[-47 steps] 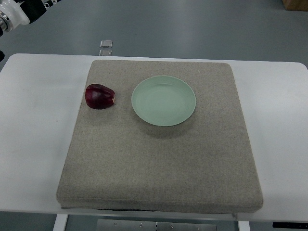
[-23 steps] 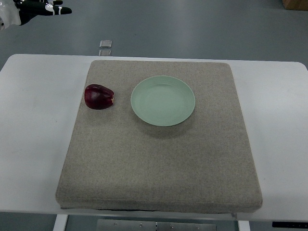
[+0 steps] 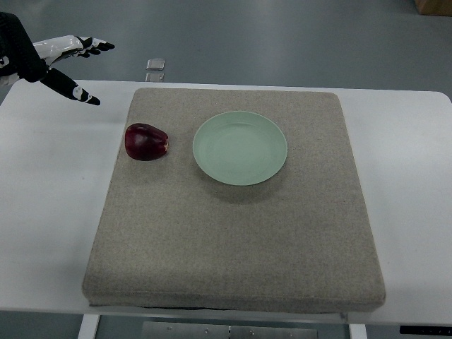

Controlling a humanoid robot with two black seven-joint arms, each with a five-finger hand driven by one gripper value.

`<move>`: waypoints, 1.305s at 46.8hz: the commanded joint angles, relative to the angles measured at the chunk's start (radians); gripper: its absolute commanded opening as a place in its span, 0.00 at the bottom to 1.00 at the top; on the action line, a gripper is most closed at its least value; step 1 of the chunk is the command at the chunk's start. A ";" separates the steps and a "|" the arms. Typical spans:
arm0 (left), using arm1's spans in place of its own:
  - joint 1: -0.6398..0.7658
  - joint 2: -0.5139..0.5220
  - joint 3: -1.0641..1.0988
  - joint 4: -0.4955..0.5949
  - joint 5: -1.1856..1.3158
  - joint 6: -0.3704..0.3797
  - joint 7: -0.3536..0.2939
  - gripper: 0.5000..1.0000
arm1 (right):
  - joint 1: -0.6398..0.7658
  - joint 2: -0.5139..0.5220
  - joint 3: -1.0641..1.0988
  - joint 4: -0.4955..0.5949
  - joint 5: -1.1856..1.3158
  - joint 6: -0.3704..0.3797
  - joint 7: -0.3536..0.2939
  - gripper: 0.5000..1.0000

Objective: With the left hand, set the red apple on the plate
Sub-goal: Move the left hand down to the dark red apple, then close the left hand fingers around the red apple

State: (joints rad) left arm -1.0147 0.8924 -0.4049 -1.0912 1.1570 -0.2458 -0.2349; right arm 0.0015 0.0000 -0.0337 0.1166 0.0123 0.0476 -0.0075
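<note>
Grey floor lay beyond a white table (image 3: 49, 212), on which a beige fabric mat (image 3: 233, 240) covered most of the top. At the upper left corner of the view, the left hand (image 3: 49, 60) hung over the table's far left corner with its fingers (image 3: 88, 44) spread and extended, the thumb angled down toward the mat, holding nothing. It stood apart from the mat's left edge and well clear of the fruit.

Just inside the left edge of the mat sat the red apple (image 3: 146, 142), lying on its side and touching neither hand nor dish. Near it to the right, with a strip of bare mat between them, rested the pale green plate (image 3: 240, 147), bare inside. On the floor past the table's far edge lay a small pale square object (image 3: 155, 64).
</note>
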 commanded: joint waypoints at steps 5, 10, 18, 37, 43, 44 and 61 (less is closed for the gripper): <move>0.068 0.008 0.000 -0.081 0.084 0.026 0.000 0.98 | 0.000 0.000 0.000 0.000 0.000 0.000 0.000 0.86; 0.090 -0.019 0.001 -0.082 0.148 0.042 -0.003 0.98 | 0.000 0.000 0.000 0.000 0.000 0.000 0.000 0.86; 0.097 -0.056 0.011 -0.082 0.165 0.042 -0.003 0.98 | 0.000 0.000 0.000 0.000 0.000 0.000 0.000 0.86; 0.093 -0.125 0.049 -0.062 0.231 0.042 -0.003 0.98 | 0.000 0.000 0.000 0.000 0.000 0.000 0.000 0.86; 0.094 -0.151 0.051 -0.061 0.279 0.042 -0.003 0.98 | 0.000 0.000 0.000 0.000 0.000 0.000 0.000 0.86; 0.093 -0.153 0.051 -0.059 0.289 0.042 -0.003 0.98 | 0.000 0.000 0.000 0.000 0.000 0.000 0.000 0.86; 0.080 -0.167 0.077 -0.045 0.323 0.042 0.000 0.78 | 0.000 0.000 0.000 0.000 0.000 0.000 0.000 0.86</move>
State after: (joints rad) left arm -0.9293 0.7256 -0.3283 -1.1361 1.4793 -0.2037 -0.2347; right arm 0.0017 0.0000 -0.0337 0.1166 0.0123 0.0476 -0.0076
